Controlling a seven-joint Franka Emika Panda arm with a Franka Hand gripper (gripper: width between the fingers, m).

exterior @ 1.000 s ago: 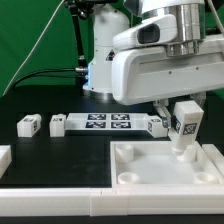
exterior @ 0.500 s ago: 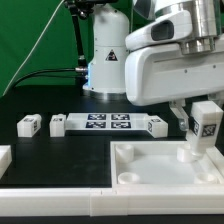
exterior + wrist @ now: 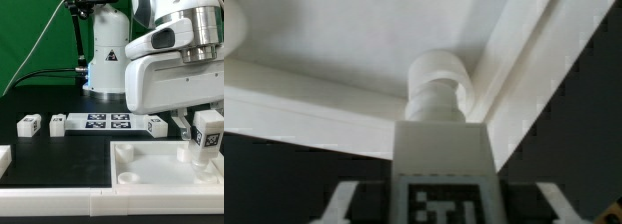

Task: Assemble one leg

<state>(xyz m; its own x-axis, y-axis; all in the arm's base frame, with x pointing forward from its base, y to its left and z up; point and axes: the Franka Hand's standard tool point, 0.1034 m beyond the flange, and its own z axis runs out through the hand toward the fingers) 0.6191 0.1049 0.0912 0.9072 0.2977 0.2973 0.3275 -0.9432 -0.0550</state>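
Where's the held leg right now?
The leg is at the exterior view's right, held in the pincer, its lower end over the white square panel's corner socket.

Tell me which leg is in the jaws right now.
The leg at the exterior view's right, held on end over the white panel's corner socket; the other legs lie loose on the table beside the marker board.

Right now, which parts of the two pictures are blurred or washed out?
Exterior view: the leg and its marker are fairly sharp; the near arm housing is soft. Wrist view: the leg is very close and blurred, and the white panel looks washed out, with soft shadows.
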